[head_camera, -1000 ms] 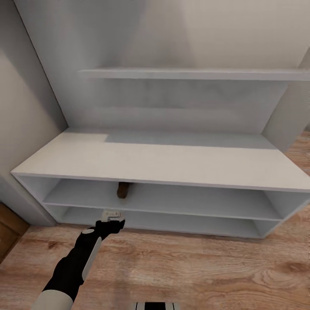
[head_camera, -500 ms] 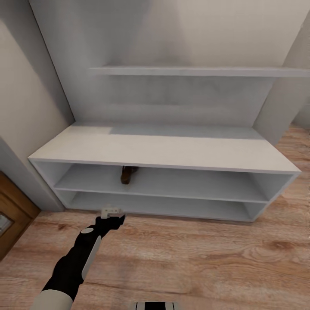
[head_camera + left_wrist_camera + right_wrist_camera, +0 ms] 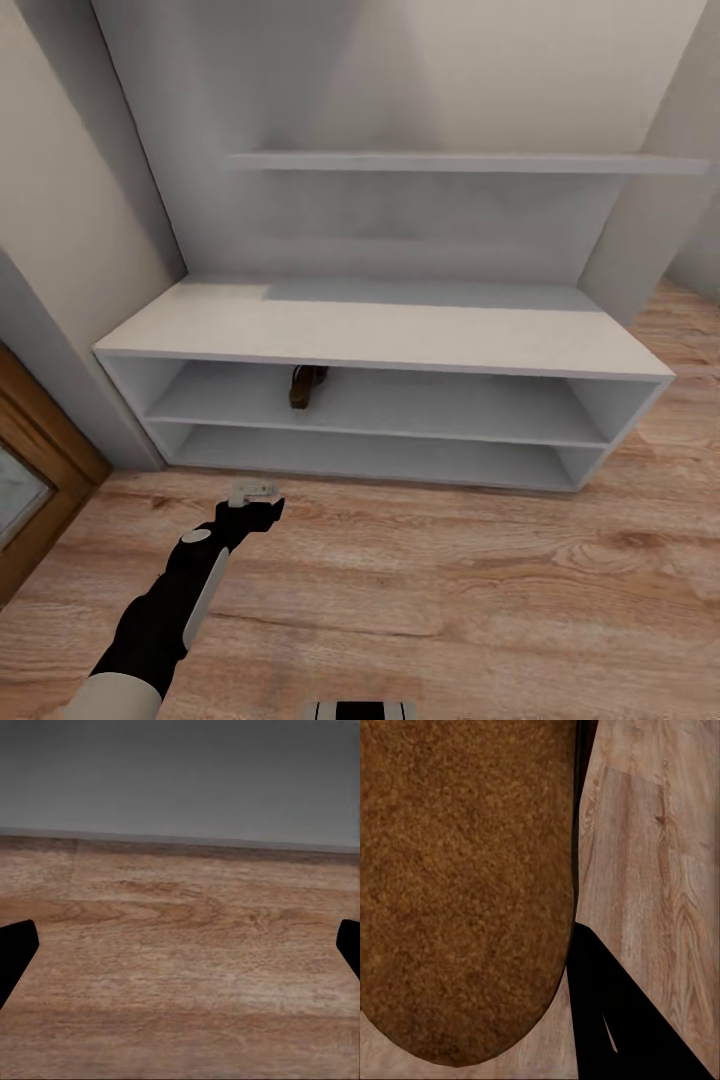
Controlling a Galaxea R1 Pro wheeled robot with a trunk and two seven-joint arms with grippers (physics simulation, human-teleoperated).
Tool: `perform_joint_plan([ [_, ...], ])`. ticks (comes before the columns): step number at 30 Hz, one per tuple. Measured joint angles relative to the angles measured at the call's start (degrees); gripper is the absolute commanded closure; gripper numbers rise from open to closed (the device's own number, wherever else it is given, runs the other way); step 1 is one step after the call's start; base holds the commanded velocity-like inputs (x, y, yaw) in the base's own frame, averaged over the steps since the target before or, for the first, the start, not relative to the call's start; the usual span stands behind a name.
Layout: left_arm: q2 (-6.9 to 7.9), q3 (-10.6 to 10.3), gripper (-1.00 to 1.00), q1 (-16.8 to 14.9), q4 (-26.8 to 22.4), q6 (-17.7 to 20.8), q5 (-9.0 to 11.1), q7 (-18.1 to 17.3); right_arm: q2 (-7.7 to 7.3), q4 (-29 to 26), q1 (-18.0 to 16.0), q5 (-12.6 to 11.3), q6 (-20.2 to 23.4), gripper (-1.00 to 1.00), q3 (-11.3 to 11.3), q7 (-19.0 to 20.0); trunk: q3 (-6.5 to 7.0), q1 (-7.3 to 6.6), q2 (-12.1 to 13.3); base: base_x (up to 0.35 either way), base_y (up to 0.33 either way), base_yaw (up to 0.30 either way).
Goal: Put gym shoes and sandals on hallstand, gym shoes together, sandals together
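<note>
The light grey hallstand (image 3: pixel 400 335) stands against the wall ahead. One dark brown sandal (image 3: pixel 306 385) lies in its upper compartment, left of the middle. My left gripper (image 3: pixel 255 492) hangs open and empty over the corridor floor (image 3: pixel 450 580), short of the rack's lower edge. In the left wrist view that gripper (image 3: pixel 180 945) has its fingers spread wide over the planks, with the rack's grey front (image 3: pixel 180 780) beyond. In the right wrist view a tan-brown sandal sole (image 3: pixel 465 885) sits very close, held above the floor beside my right gripper's black finger (image 3: pixel 615 1020). The gym shoes are out of view.
A wooden door frame (image 3: pixel 40 470) stands at the left, beside the grey wall corner. A wall shelf (image 3: pixel 460 162) runs above the rack's flat top. Wood planks stretch in front of the rack and to its right.
The camera has backed away, so the rack looks smaller and farther and more of the door frame has come into view at the left. My left arm keeps its pose.
</note>
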Motion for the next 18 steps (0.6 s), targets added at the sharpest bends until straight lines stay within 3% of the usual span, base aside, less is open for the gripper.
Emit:
perform_joint_plan([
  [18,-0.01,-0.08,-1.00,0.00,-0.01,0.04,0.08,-0.03,0.00,0.01,0.00,-0.01,-0.01,1.00,0.02,0.00,0.00,0.00,0.00,-0.035,0.302,0.000],
])
